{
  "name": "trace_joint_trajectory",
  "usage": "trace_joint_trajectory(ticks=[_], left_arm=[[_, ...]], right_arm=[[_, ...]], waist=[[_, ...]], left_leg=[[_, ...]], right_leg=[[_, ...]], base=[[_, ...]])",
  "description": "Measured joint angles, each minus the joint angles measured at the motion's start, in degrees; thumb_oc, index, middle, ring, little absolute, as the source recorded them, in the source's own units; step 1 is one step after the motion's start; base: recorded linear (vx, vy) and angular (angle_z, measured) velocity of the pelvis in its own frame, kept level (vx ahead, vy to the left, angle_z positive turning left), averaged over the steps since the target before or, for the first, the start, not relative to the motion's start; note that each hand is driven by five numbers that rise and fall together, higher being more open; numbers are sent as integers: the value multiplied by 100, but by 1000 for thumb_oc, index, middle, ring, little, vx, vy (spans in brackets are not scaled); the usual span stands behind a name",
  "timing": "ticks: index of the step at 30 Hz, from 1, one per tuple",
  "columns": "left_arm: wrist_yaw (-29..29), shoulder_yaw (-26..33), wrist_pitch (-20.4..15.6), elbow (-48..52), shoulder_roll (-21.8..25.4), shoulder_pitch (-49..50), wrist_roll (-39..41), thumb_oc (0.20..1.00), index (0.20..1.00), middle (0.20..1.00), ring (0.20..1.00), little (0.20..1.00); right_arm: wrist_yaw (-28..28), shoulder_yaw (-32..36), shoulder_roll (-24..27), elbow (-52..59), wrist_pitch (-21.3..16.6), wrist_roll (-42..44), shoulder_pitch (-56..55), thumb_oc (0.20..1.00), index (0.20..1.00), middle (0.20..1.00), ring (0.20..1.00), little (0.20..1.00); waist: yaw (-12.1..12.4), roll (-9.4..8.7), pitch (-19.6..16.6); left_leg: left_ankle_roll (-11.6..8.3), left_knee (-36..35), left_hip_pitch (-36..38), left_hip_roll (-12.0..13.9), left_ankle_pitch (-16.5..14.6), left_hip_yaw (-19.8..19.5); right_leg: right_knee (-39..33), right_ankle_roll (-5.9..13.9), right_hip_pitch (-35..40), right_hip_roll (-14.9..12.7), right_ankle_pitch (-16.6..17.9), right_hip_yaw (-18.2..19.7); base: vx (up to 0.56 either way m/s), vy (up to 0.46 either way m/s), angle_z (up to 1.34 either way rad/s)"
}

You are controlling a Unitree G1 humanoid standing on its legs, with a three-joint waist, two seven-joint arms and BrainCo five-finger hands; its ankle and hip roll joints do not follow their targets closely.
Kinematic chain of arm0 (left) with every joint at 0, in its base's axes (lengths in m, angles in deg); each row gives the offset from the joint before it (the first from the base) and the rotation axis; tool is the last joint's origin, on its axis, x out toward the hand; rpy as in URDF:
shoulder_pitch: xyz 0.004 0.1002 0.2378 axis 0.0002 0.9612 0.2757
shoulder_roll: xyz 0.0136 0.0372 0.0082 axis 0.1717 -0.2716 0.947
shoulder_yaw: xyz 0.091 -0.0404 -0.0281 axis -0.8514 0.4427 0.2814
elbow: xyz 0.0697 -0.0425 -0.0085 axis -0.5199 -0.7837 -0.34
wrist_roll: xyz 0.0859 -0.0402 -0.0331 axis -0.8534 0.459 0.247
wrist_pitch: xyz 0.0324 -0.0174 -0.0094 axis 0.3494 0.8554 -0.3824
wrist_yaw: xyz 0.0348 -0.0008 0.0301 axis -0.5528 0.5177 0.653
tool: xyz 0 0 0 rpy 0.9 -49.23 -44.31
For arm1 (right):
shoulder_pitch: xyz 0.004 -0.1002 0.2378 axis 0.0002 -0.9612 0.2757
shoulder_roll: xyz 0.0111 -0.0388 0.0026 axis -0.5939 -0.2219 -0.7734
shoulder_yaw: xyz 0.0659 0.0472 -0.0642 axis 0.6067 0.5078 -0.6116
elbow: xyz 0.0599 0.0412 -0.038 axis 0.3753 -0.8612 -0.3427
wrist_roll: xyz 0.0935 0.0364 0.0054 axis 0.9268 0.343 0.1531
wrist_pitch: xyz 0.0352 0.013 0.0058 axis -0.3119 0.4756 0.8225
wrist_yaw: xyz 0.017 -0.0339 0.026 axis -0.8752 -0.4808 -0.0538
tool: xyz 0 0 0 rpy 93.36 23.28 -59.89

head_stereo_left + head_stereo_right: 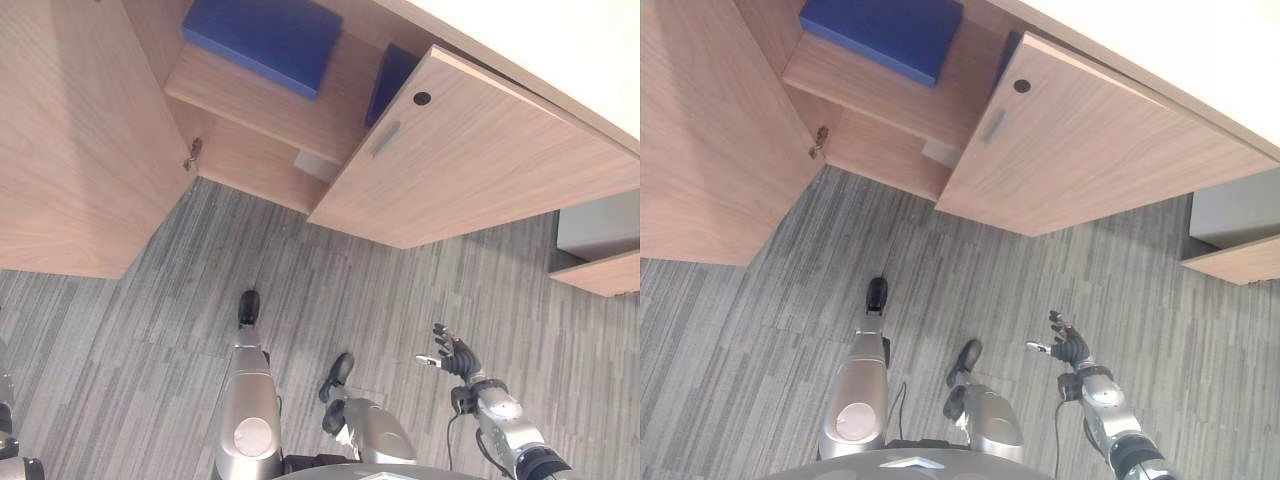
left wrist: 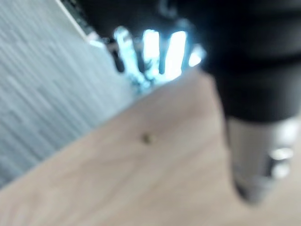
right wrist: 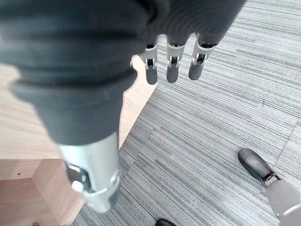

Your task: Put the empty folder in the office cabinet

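A blue folder (image 1: 265,35) lies flat on the upper shelf (image 1: 260,100) of the open wooden cabinet. A second blue piece (image 1: 390,75) stands upright behind the right door (image 1: 480,160). My right hand (image 1: 455,355) hangs low at the right above the carpet, well short of the cabinet; its fingers (image 3: 171,66) are straight and hold nothing. In its own wrist view my left hand (image 2: 150,52) is blurred, with its fingers stretched out and empty over a wooden panel (image 2: 141,179).
The left cabinet door (image 1: 80,150) stands wide open, with a metal hinge (image 1: 192,152) at its inner edge. A pale flat item (image 1: 315,165) lies in the lower compartment. A grey box (image 1: 600,225) sits behind a wooden panel at the right. Grey striped carpet (image 1: 150,300) covers the floor.
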Motion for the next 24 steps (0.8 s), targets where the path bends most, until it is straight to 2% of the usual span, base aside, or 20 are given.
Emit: trace_joint_trajectory(ticks=[1, 4, 7, 8, 10, 12, 13, 16, 18, 19, 20, 21, 24], left_arm=[[0, 0, 0, 0, 0, 0, 0, 1000, 1000, 1000, 1000, 1000], [-500, -95, 210, -62, -22, -96, 343, 1000, 1000, 1000, 1000, 1000], [-764, -213, 220, -57, -170, 31, 451, 1000, 1000, 1000, 1000, 1000], [-885, -381, 167, -5, -610, 347, 593, 1000, 1000, 1000, 1000, 1000], [-935, -636, 8, 172, -1078, 708, 666, 1000, 1000, 1000, 1000, 1000], [-995, -859, -253, 365, -1462, 1014, 584, 1000, 1000, 1000, 1000, 1000], [-995, -859, -253, 365, -1462, 1014, 584, 1000, 1000, 1000, 1000, 1000], [-1225, -1556, -316, 362, -2217, 1332, 138, 1000, 1000, 1000, 1000, 1000], [-1338, -1791, -315, 399, -2522, 1547, 7, 1000, 1000, 1000, 1000, 1000], [-1421, -1966, -314, 399, -2747, 1728, -82, 1000, 1000, 1000, 1000, 1000], [-1509, -2063, -322, 410, -2831, 1801, -147, 1000, 1000, 1000, 1000, 1000], [-1509, -2063, -322, 410, -2831, 1801, -147, 1000, 1000, 1000, 1000, 1000], [-1516, -2068, -360, 356, -3007, 1818, -135, 1000, 1000, 1000, 1000, 1000]], right_arm=[[0, 0, 0, 0, 0, 0, 0, 1000, 1000, 1000, 1000, 1000], [78, 2, 74, 11, -13, 227, 26, 1000, 1000, 1000, 1000, 1000], [147, 9, 89, 14, -11, 231, 25, 1000, 1000, 1000, 1000, 1000], [267, 2, 71, 35, -12, 232, 13, 1000, 1000, 1000, 1000, 1000], [323, 4, 26, 39, -26, 232, -35, 1000, 1000, 1000, 1000, 1000], [341, 24, -82, 23, -12, 241, -52, 1000, 1000, 1000, 1000, 1000], [341, 24, -82, 23, -12, 241, -52, 1000, 1000, 1000, 1000, 1000], [337, 51, -110, 27, -1, 225, -275, 1000, 1000, 1000, 1000, 1000], [276, 63, -186, 38, -2, 218, -403, 1000, 1000, 1000, 1000, 1000], [230, 53, -268, 42, -4, 216, -591, 1000, 1000, 1000, 1000, 1000], [203, 59, -261, 24, -4, 215, -749, 1000, 1000, 1000, 1000, 1000], [203, 59, -261, 24, -4, 215, -749, 1000, 1000, 1000, 1000, 1000], [77, 102, -237, -128, -4, 215, -984, 1000, 1000, 1000, 1000, 1000]], waist=[[0, 0, 0], [35, -8, -6], [46, -12, -9], [53, -12, -9], [60, -26, -20], [41, 13, -12], [41, 13, -12], [-58, 166, -159], [-169, 280, -346], [-302, 421, -651], [-353, 534, -881], [-353, 534, -881], [-599, 954, -1388]], left_leg=[[0, 0, 0, 0, 0, 0], [-78, -63, 59, 108, 26, -51], [-107, -162, 206, 134, 49, -46], [-132, -387, 529, 135, 99, 43], [-151, -586, 728, 133, 118, 123], [-211, -691, 847, 176, 160, 162], [-211, -691, 847, 176, 160, 162], [-225, -860, 1039, 210, 170, 256], [-251, -1029, 1233, 206, 190, 356], [-253, -1053, 1334, 202, 192, 427], [-253, -1096, 1395, 209, 192, 442], [-253, -1096, 1395, 209, 192, 442], [-255, -1099, 1582, 218, 192, 518]], right_leg=[[0, 0, 0, 0, 0, 0], [0, -5, 50, 119, 1, 20], [8, -6, 131, 129, 1, 31], [50, -6, 236, 87, 1, 88], [-2, -82, 319, 75, -64, 162], [-55, -58, 344, 94, -91, 213], [-55, -58, 344, 94, -91, 213], [-108, -82, 398, 124, -103, 326], [-126, -76, 454, 97, -95, 353], [-208, -72, 559, 88, -77, 384], [-217, -88, 588, 96, -91, 421], [-217, -88, 588, 96, -91, 421], [-219, -130, 681, 107, -138, 543]], base=[[14, -82, -4], [24, -77, 2], [25, -96, -4], [36, -107, -21], [44, -140, -20], [21, -66, -14], [25, -32, -16], [68, -89, -17], [60, -76, -27], [53, -70, -31], [33, -41, -21], [64, -34, -14], [78, -13, -24]])
